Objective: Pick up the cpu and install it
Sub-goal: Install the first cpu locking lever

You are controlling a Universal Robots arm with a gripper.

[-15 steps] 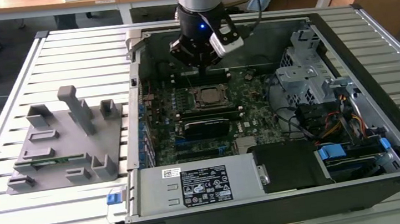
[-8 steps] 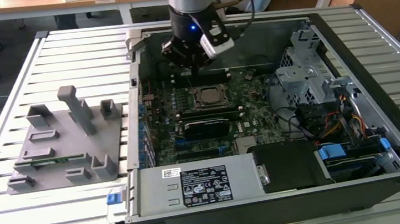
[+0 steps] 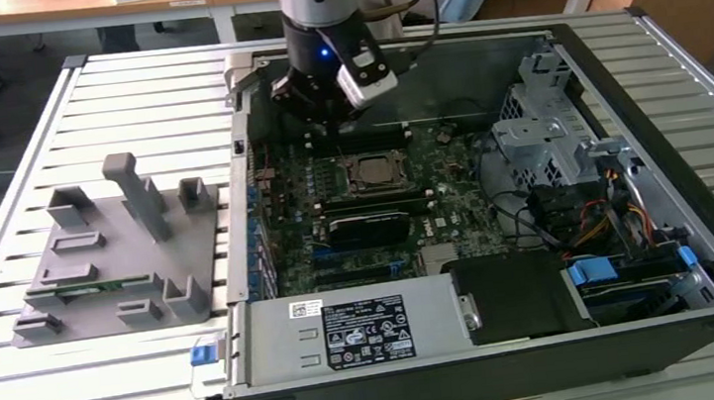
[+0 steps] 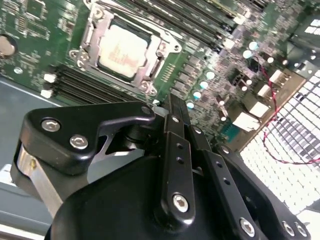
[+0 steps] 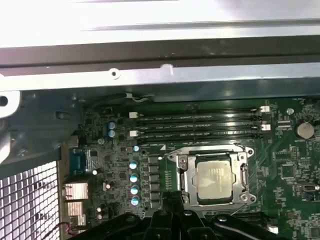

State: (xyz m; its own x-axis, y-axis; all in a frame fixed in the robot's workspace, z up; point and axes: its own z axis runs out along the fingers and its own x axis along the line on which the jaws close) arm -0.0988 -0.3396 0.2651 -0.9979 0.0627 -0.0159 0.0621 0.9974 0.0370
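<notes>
While the gripper (image 4: 170,104) hangs just above the green motherboard (image 3: 440,166) inside the open computer case (image 3: 483,386), the cpu (image 4: 122,49) lies flat in its metal-framed socket (image 4: 86,31), pale top upward. It is well apart from the grey plastic fixture (image 3: 113,270), which stands outside the case on the slatted table (image 3: 32,393). In the second wrist view the two black fingers (image 4: 176,145) run side by side with no gap between them and nothing clamped. Their tips are partly lost against the dark board, so this reading is probable rather than certain. The first wrist view shows the cpu (image 5: 215,177) squarely inside the socket frame, beside the black memory slots (image 5: 200,124), with the fingertips near one edge of the frame and off the chip. Judged from this, the placing step is at or close to its end. Doing it well calls for a chip that sits level with all four edges inside the frame and no sideways push on the socket contacts. Any arm motion should be kept vertical so the fingers do not catch the frame.
</notes>
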